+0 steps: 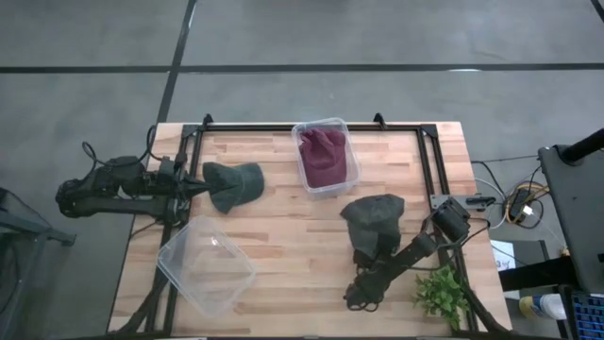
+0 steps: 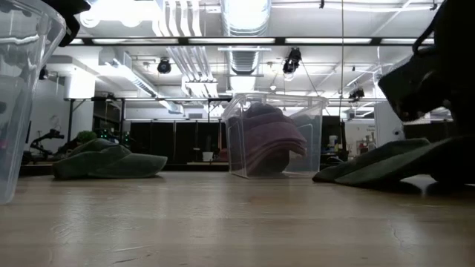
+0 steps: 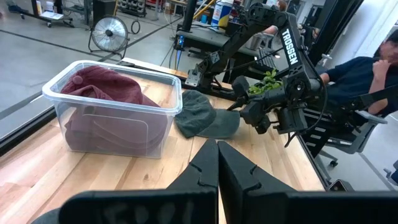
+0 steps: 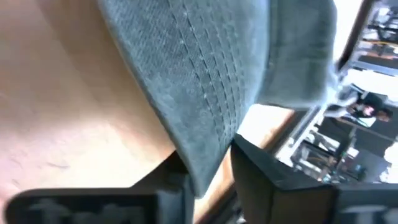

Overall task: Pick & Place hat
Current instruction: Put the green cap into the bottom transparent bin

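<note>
Nearest your low camera stood the empty clear bin, its wall filling the picture's left edge; from above you could see that same bin lying tilted at the bench's front left, with nothing in it. The second clear bin sat at the back middle of the bench and held a bundled maroon hat. Your left wrist camera showed that maroon hat heaped against the bin walls, filling most of the space inside.

Two grey-green hats lay on the open wood. One hat rested at the left, just in front of the left hand. That left hand had its fingers pressed fully together and held nothing.

The other grey-green hat lay to the right of centre, near the maroon bin but apart from it. You had the right hand at that hat's front edge. In the right wrist view the brim showed rows of parallel stitching on soft, faded cloth, and its edge dipped down between the two dark fingers. The fingers stood close on either side of the brim, nearly pinched on it; I could not tell whether they had fully gripped it. The hat was resting on the bench, flattened and slightly rumpled.

A small green plant stood at the front right corner, beside the right arm.
</note>
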### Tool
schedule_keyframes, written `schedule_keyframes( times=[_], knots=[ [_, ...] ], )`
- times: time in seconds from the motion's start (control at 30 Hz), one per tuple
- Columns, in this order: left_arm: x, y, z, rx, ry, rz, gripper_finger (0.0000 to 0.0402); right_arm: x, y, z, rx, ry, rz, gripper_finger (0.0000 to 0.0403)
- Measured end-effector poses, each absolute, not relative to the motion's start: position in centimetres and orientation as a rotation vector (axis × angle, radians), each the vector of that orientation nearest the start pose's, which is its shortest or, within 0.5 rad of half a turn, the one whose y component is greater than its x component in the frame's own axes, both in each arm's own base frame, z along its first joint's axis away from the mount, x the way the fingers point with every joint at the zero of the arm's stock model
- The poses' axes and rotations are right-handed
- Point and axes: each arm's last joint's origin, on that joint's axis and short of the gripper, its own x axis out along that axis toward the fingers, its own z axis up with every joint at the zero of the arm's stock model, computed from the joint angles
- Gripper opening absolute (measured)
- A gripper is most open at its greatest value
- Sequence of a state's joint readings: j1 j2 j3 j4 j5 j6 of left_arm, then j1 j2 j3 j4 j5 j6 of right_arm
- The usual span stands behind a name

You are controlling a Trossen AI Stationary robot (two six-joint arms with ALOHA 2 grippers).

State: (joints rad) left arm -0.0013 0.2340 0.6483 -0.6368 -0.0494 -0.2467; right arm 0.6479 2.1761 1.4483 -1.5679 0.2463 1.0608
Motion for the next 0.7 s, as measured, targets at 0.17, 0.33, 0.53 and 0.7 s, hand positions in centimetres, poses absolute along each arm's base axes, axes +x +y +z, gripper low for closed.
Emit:
schedule_keyframes(
  times=[0.17, 0.33, 0.53, 0.7],
  knots=[
    [5.8, 0.1, 29.7, -0.240, 0.215, 0.076, 0.0000, 27.1, 19.7, 14.9, -0.280, 1.724, -0.809, 0.0028],
    [5.8, 0.1, 29.7, -0.240, 0.216, 0.075, 0.0000, 27.6, 20.0, 17.5, -0.165, 1.640, -0.777, 0.0014],
    [5.8, 0.1, 29.7, -0.240, 0.215, 0.075, 0.0000, 27.2, 20.2, 21.0, -0.041, 1.560, -0.736, 0.0012],
    [5.8, 0.1, 29.7, -0.240, 0.216, 0.075, 0.0000, 26.5, 20.4, 24.6, 0.029, 1.459, -0.660, 0.0012]
  ],
)
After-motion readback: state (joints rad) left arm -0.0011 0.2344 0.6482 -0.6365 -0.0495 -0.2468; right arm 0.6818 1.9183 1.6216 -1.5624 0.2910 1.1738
